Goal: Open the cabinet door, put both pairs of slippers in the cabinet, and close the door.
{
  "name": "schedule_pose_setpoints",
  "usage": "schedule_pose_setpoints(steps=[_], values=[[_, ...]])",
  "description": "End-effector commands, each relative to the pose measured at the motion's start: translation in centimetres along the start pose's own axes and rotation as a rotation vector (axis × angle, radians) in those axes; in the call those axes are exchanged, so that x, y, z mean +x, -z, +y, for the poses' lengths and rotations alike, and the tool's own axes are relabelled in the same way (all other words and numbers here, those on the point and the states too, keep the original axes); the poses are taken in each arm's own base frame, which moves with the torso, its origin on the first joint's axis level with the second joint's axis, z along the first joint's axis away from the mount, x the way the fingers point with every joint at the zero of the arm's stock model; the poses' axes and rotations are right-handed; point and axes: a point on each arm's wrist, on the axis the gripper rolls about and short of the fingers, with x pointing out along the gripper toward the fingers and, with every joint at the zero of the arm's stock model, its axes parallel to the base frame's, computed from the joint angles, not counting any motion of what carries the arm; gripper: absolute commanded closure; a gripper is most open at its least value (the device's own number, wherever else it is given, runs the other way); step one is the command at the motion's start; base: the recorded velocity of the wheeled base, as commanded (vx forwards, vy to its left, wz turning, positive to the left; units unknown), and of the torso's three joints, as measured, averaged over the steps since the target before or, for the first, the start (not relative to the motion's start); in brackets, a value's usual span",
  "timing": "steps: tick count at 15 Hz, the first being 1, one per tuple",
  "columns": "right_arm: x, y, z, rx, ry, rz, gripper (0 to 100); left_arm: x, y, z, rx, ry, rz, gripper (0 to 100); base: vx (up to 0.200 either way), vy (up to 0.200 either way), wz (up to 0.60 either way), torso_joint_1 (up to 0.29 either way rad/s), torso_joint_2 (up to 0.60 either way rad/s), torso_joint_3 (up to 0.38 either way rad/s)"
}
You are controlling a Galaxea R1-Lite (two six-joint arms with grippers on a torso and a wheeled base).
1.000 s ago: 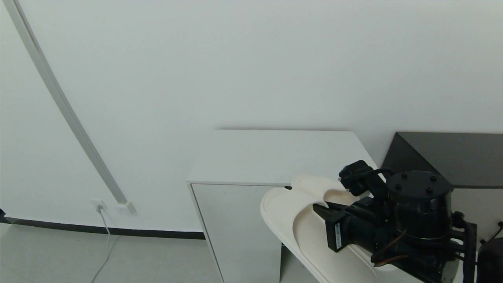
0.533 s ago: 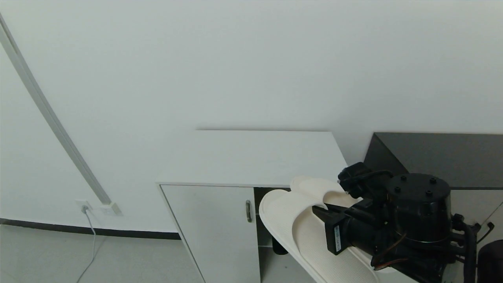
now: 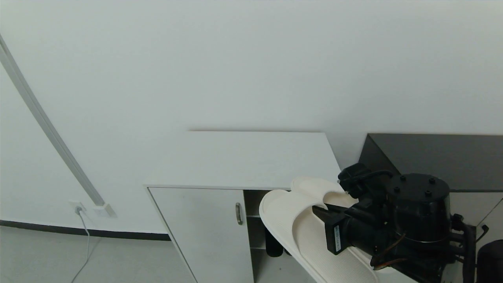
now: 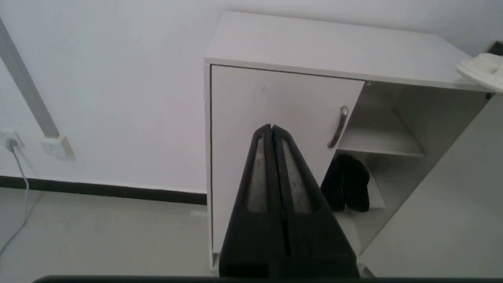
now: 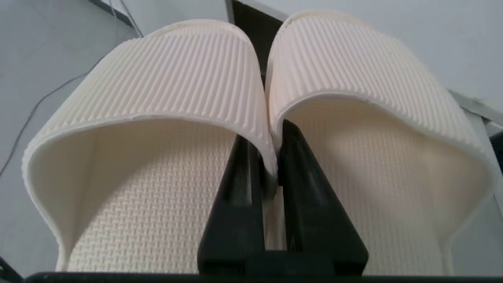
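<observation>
A pair of cream slippers (image 3: 290,220) hangs in front of the white cabinet (image 3: 243,157), held by my right gripper (image 3: 328,210). Seen from the right wrist, that gripper (image 5: 269,177) is shut on the inner edges of both cream slippers (image 5: 173,86), side by side. The cabinet's left door (image 3: 200,232) is shut, with a metal handle (image 3: 238,213). Its right half stands open, with shelves and a pair of black slippers (image 3: 274,245) inside. My left gripper (image 4: 271,130) is shut and empty, held low in front of the cabinet (image 4: 275,94), facing the black slippers (image 4: 351,182).
A dark panel (image 3: 432,161) stands right of the cabinet. The opened right door (image 4: 456,196) swings out beside the open compartment. A wall socket with a white cable (image 3: 78,208) and a slanted wall strip (image 3: 47,125) are on the left, over bare grey floor.
The whole head view has shifted, so the cabinet sits further left in the picture and its handle and open right half have come into sight. The right gripper still holds the cream slippers.
</observation>
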Motion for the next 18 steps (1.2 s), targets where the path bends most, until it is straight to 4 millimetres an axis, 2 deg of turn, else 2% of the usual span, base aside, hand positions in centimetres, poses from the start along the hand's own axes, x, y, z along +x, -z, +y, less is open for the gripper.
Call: schedule_pose_setpoints(steps=[1,10,18], values=[[0.0,-0.1,0.0,0.000,0.000,-0.004,100,0.0,0.0,0.0,-0.001,0.000,0.001,100,0.000,0.000,0.00,0.000,0.00,0.000],[-0.7,1.0,1.5,-0.041,-0.056,0.019,100,0.0,0.0,0.0,-0.001,0.000,0.001,100,0.000,0.000,0.00,0.000,0.00,0.000],[-0.7,1.3,1.4,-0.056,-0.041,0.029,100,0.0,0.0,0.0,-0.001,0.000,0.001,100,0.000,0.000,0.00,-0.156,0.36,0.198]])
